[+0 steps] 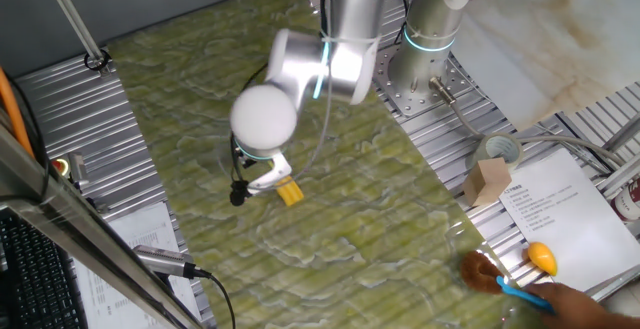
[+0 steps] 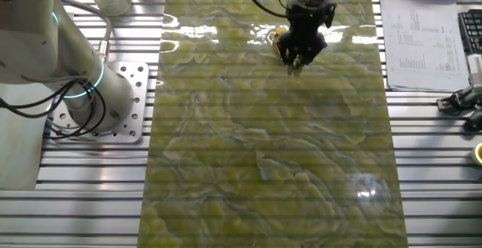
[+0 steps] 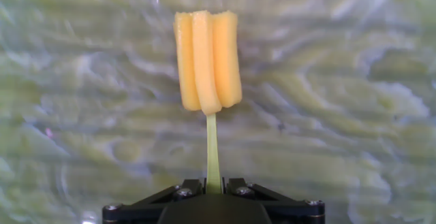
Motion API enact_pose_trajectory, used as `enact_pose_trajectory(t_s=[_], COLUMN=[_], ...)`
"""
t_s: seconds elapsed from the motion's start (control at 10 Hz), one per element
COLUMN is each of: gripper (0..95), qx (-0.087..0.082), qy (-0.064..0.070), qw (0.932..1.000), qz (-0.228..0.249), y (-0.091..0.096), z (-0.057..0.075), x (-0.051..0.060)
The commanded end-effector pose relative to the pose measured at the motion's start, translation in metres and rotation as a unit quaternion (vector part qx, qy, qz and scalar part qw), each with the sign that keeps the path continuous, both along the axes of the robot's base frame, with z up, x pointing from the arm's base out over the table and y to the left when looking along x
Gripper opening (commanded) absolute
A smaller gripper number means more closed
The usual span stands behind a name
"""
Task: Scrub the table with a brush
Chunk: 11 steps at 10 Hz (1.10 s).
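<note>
Yellow and foamy-looking, the brush [image 3: 206, 60] is probably light, with a soft head and a thin stem that might flex, so hold low on the stem. The gripper [image 3: 213, 191] is clamped on that stem at the bottom centre of the hand view; the head juts up mid-frame over the table [image 3: 354, 115]. In one fixed view it sits left of centre

Ribbed grey metal panels [image 2: 263, 218]; green marble slab [image 1: 545, 44].
</note>
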<state>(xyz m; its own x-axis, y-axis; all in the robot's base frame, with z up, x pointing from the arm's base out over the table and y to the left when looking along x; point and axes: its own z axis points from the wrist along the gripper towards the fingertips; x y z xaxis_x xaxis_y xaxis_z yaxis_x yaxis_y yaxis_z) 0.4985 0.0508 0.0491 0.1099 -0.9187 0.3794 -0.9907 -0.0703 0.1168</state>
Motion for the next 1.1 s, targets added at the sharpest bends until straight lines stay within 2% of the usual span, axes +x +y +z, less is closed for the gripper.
enact_pose_trajectory(t_s=[0.1,0.4,0.7,1.1], gripper=[0.0,0.0,0.0,0.0], qx=[-0.008,-0.017,-0.007,-0.006], qy=[0.002,0.001,0.002,0.007], qw=[1.0,0.9998,0.9999,0.9999], qz=[0.005,0.006,-0.01,-0.009], y=[-0.007,-0.014,-0.01,0.002], z=[0.002,0.001,-0.003,-0.003], x=[0.003,0.003,0.002,-0.003])
